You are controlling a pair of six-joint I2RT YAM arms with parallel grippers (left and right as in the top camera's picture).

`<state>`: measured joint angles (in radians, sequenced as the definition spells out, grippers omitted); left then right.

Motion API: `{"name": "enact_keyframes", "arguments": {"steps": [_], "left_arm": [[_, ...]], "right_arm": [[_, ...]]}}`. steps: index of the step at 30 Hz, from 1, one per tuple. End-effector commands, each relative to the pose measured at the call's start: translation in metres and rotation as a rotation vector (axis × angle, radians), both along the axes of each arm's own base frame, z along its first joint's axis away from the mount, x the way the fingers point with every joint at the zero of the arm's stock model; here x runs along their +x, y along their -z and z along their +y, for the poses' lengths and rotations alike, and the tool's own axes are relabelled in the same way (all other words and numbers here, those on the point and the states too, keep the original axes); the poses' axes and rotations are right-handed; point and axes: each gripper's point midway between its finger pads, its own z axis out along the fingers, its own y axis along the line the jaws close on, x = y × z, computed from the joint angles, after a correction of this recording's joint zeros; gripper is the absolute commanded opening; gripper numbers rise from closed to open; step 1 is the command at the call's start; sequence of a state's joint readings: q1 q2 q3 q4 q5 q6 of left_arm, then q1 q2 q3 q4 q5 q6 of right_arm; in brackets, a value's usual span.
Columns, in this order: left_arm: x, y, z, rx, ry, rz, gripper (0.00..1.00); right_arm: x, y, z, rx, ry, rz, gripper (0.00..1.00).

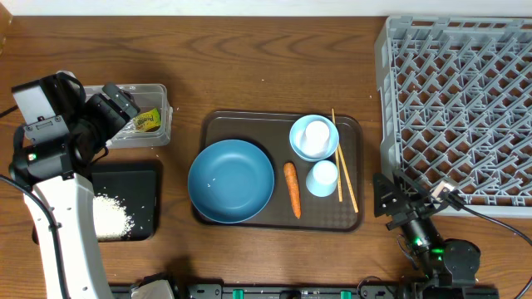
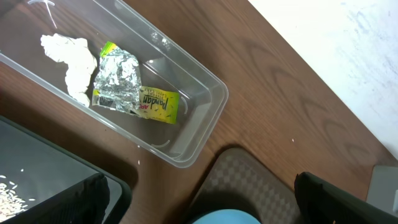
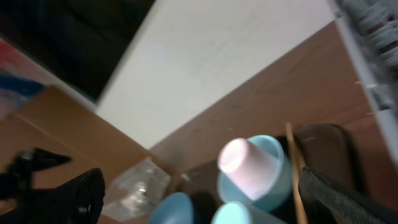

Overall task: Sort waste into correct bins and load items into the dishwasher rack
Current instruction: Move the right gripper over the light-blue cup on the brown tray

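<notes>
The clear tub [image 1: 158,124] at the left holds the crumpled silver-white wrapper [image 2: 118,81], the yellow-green packet [image 2: 158,104] and a white wad [image 2: 69,57]. The black tray [image 1: 141,187] holds the rice [image 1: 110,218]. On the brown serving tray [image 1: 224,124] lie the dark-blue bowl [image 1: 231,180], the carrot [image 1: 292,188], a small light-blue bowl [image 1: 326,145] with an upturned cup [image 1: 316,133] in it, another cup [image 1: 322,178] and the chopsticks [image 1: 345,170]. My left gripper [image 1: 125,104] is open and empty above the tub. My right gripper [image 1: 391,203] is open and empty, right of the serving tray.
The grey dishwasher rack [image 1: 465,108] fills the right side, its near wall just behind my right gripper. A few rice grains lie in the dark-blue bowl. The right wrist view is blurred and shows the cup [image 3: 245,168] and the chopsticks [image 3: 295,168].
</notes>
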<state>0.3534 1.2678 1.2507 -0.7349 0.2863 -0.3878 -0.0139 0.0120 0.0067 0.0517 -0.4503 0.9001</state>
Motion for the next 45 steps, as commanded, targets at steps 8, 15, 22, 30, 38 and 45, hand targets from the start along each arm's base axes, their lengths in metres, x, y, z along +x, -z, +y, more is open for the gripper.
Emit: {"name": "enact_keyframes", "arguments": {"steps": [8, 15, 22, 30, 38, 45], "left_arm": [[0.000, 0.003, 0.000, -0.004, 0.007, 0.007, 0.98], [0.000, 0.003, 0.000, -0.004, 0.007, 0.007, 0.98], [0.000, 0.003, 0.000, -0.004, 0.007, 0.007, 0.98], [0.000, 0.003, 0.000, -0.004, 0.007, 0.007, 0.98], [0.000, 0.003, 0.000, -0.004, 0.007, 0.007, 0.98], [0.000, 0.003, 0.000, -0.004, 0.007, 0.007, 0.98]], "right_arm": [[-0.013, -0.055, 0.006, 0.017, -0.046, -0.191, 0.99], [-0.009, -0.083, 0.006, -0.121, -0.028, -0.235, 0.99], [0.018, -0.111, 0.020, -0.268, -0.107, -0.209, 0.99], [0.058, -0.119, 0.061, -0.489, -0.275, -0.083, 0.99], [0.095, -0.090, 0.094, -0.748, -0.252, 0.175, 0.99], [0.113, -0.053, 0.111, -0.876, -0.168, 0.330, 0.99]]}}
